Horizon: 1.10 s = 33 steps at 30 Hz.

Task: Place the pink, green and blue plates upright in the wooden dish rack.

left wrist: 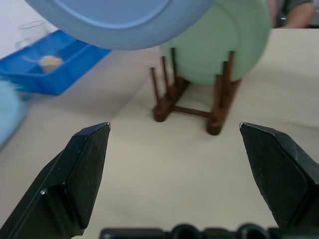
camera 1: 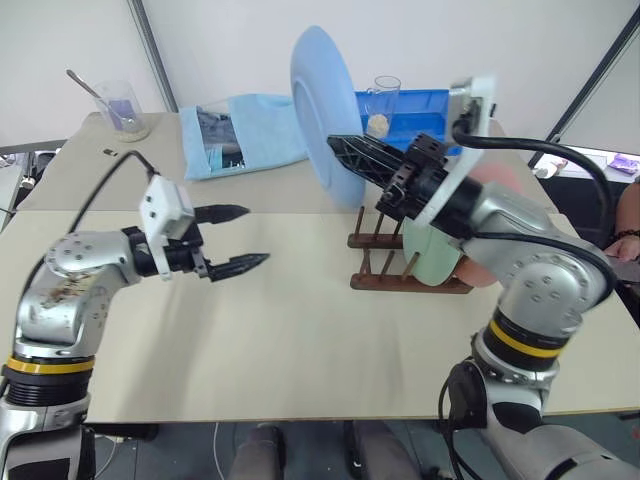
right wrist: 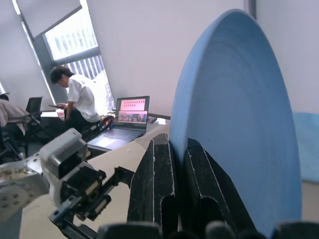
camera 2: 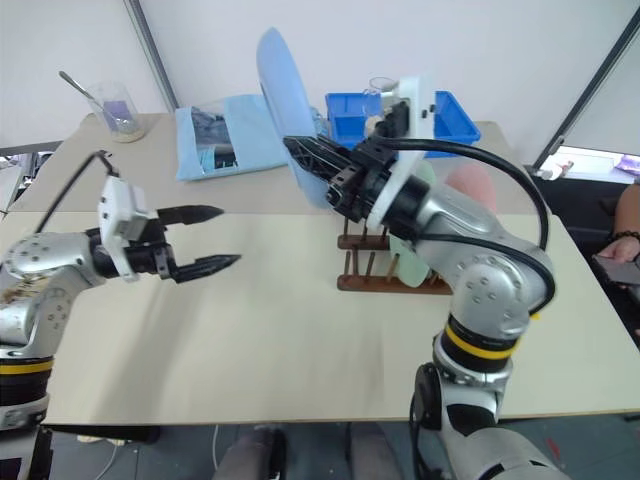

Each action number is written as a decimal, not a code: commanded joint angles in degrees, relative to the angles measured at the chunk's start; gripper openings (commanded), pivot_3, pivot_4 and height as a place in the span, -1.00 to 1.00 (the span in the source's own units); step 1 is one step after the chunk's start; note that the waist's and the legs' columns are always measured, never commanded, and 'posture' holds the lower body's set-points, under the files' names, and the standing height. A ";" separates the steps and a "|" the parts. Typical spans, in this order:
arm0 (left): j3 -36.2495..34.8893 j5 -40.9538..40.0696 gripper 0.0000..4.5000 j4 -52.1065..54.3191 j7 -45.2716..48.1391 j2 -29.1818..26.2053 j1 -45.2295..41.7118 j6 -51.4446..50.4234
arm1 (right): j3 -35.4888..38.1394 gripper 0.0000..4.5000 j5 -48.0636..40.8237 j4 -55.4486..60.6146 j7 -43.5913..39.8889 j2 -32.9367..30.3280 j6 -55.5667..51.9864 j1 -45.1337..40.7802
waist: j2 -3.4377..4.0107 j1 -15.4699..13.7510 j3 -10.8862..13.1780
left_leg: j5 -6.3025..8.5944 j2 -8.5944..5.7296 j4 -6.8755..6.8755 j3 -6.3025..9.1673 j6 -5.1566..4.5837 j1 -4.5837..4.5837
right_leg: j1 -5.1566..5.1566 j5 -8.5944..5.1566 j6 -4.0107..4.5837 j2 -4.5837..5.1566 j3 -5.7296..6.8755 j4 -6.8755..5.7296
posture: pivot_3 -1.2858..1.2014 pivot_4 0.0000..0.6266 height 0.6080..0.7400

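Observation:
My right gripper (camera 1: pixel 334 143) is shut on the lower rim of the light blue plate (camera 1: pixel 322 105) and holds it upright in the air, above and just left of the wooden dish rack (camera 1: pixel 378 281). The mint green plate (left wrist: pixel 219 45) stands upright between the rack's pegs. Behind it a pale pink plate (camera 2: pixel 470 186) peeks out, mostly hidden by my right forearm. My left gripper (camera 1: pixel 256 236) hovers open and empty over the table, to the left of the rack, pointing toward it.
A deep blue tray (camera 1: pixel 412 108) with a glass cup (camera 1: pixel 385 100) sits behind the rack. A light blue pouch (camera 1: pixel 240 135) and a beaker with a spoon (camera 1: pixel 125 110) are at the back left. A person's arm (camera 1: pixel 630 222) is at the right edge.

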<state>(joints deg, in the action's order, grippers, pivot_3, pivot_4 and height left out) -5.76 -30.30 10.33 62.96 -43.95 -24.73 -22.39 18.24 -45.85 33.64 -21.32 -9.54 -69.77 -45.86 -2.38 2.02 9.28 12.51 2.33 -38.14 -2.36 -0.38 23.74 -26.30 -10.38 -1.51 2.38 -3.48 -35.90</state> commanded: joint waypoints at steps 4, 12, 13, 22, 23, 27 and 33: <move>2.12 -0.03 0.98 1.54 4.60 0.95 -1.47 4.99 | 8.73 -1.00 -12.86 8.47 14.97 1.11 -7.91 4.05 | 0.00 0.48 0.00 | -0.15 -0.04 0.00 -0.01 -0.25 -0.01 | 0.03 -0.06 -0.11 0.01 -0.08 0.03 | 0.03 -0.52 0.96; 3.02 -1.89 0.98 1.76 7.14 1.38 -3.01 2.89 | 8.85 -1.00 -23.93 6.64 27.45 -0.28 -6.05 8.62 | 0.00 0.66 0.00 | -0.32 -0.05 0.00 -0.01 -0.53 -0.15 | 0.10 -0.16 -0.40 0.00 -0.14 -0.04 | 0.03 -0.52 0.96; 3.11 -1.94 0.98 1.77 7.15 1.41 -3.17 2.82 | 8.66 -1.00 -25.13 5.85 28.94 -0.78 -5.77 9.14 | 0.00 0.65 0.00 | -0.32 -0.05 0.00 -0.01 -0.53 -0.15 | 0.11 -0.16 -0.40 0.00 -0.14 -0.04 | 0.03 -0.52 0.96; 3.38 -1.27 0.98 2.43 6.10 2.14 -3.10 3.21 | 4.73 -1.00 -32.40 -0.81 37.71 -5.73 -0.13 10.45 | 0.00 0.63 0.00 | -0.32 -0.07 0.00 -0.01 -0.54 -0.10 | 0.11 -0.16 -0.42 0.00 -0.19 0.03 | 0.03 -0.52 0.96; 3.35 -1.37 0.98 2.61 5.97 2.17 -3.06 3.08 | 4.19 -1.00 -33.58 -1.81 38.36 -6.05 0.62 10.44 | 0.00 0.64 0.00 | -0.32 -0.07 0.00 -0.01 -0.54 -0.09 | 0.11 -0.16 -0.42 0.01 -0.19 0.04 | 0.03 -0.52 0.96; 3.31 -1.26 0.98 2.83 5.39 2.26 -2.94 3.02 | 2.27 -1.00 -35.56 -5.56 40.93 -7.79 3.39 9.53 | 0.00 0.65 0.00 | -0.32 -0.08 0.00 -0.01 -0.54 -0.08 | 0.11 -0.15 -0.44 0.01 -0.22 0.05 | 0.03 -0.52 0.96; 2.98 -1.40 1.00 3.96 4.10 2.43 -1.91 2.85 | -0.21 -0.20 -34.14 -7.54 42.03 -11.07 6.64 9.18 | 0.00 0.63 0.00 | -0.33 -0.09 0.00 -0.01 -0.55 -0.06 | 0.10 -0.15 -0.44 0.01 -0.24 0.07 | 0.03 -0.52 0.96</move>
<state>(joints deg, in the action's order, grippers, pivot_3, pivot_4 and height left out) -1.89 -31.12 12.13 67.61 -41.60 -26.70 -19.85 18.01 -79.89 25.02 20.63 -19.82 -65.50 -35.40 -2.38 2.65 9.28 12.18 2.24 -38.14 -2.37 -0.93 23.70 -26.20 -10.53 -1.96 2.38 -3.72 -35.81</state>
